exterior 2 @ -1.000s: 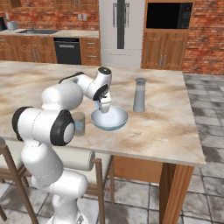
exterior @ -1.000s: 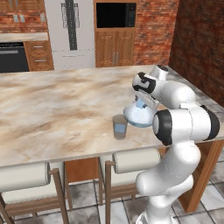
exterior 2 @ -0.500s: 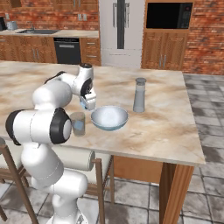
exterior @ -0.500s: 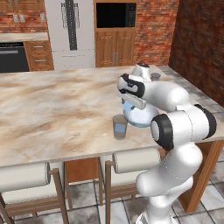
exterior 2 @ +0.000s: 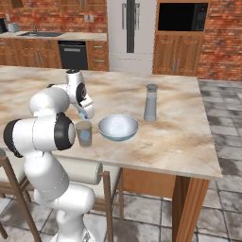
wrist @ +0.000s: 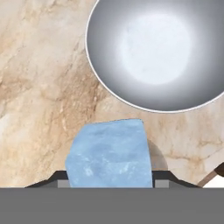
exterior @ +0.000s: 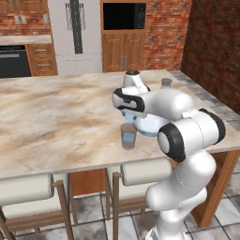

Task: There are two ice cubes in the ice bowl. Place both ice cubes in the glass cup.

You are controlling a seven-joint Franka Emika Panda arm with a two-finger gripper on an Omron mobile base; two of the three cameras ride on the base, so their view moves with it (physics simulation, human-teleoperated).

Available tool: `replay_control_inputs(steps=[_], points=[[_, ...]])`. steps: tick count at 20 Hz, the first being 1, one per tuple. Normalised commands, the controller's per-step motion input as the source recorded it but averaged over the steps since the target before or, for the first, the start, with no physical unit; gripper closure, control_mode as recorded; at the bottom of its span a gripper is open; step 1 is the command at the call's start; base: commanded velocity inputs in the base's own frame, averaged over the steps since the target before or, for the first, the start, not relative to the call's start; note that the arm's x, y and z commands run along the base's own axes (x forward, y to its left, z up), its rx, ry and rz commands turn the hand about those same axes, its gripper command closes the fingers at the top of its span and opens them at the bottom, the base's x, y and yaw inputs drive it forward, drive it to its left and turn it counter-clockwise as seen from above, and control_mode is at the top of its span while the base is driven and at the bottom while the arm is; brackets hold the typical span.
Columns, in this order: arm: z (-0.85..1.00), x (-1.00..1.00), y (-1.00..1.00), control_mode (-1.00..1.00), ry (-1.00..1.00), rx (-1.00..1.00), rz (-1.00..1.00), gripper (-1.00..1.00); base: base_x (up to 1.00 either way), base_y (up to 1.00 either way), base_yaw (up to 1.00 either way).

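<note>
One ice cube [wrist: 109,153] gripped in the jaws, over the glass cup [exterior 2: 84,133] (beside the ice bowl [exterior 2: 118,127])

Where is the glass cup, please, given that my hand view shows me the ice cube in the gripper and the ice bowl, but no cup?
Observer: In the right base view the glass cup stands on the counter beside the ice bowl, right below the gripper and the ice cube it holds.
Operator: Is anything in the cup?
Observer: Yes, a pale-blue patch low inside it looks like the second ice cube.
Operator: Is anything else standing close by?
Observer: A slim grey shaker stands upright beyond the bowl, apart from it.
</note>
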Motion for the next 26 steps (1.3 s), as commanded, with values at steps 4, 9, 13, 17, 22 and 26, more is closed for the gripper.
replay_control_inputs(steps=[4, 9, 13, 17, 22, 26], points=[[-0.32, 0.0, 0.14, -1.0, 0.0, -0.07, 0.06, 1.0, 0.0, 0.0, 0.0], [-0.36, 0.0, 0.03, -1.0, 0.0, -0.03, 0.05, 1.0, 0.0, 0.0, 0.0], [-0.23, 0.0, 0.0, -1.0, 0.0, -0.01, 0.04, 1.0, 0.0, 0.0, 0.0], [-0.02, 0.0, 0.0, -1.0, 0.0, 0.0, 0.03, 1.0, 0.0, 0.0, 0.0], [0.04, -0.23, 0.0, -1.0, -0.04, 0.0, 0.01, 1.0, 0.0, 0.0, 0.0], [0.01, -0.17, 0.0, -1.0, -0.06, 0.0, 0.0, 1.0, 0.0, 0.0, 0.0]])
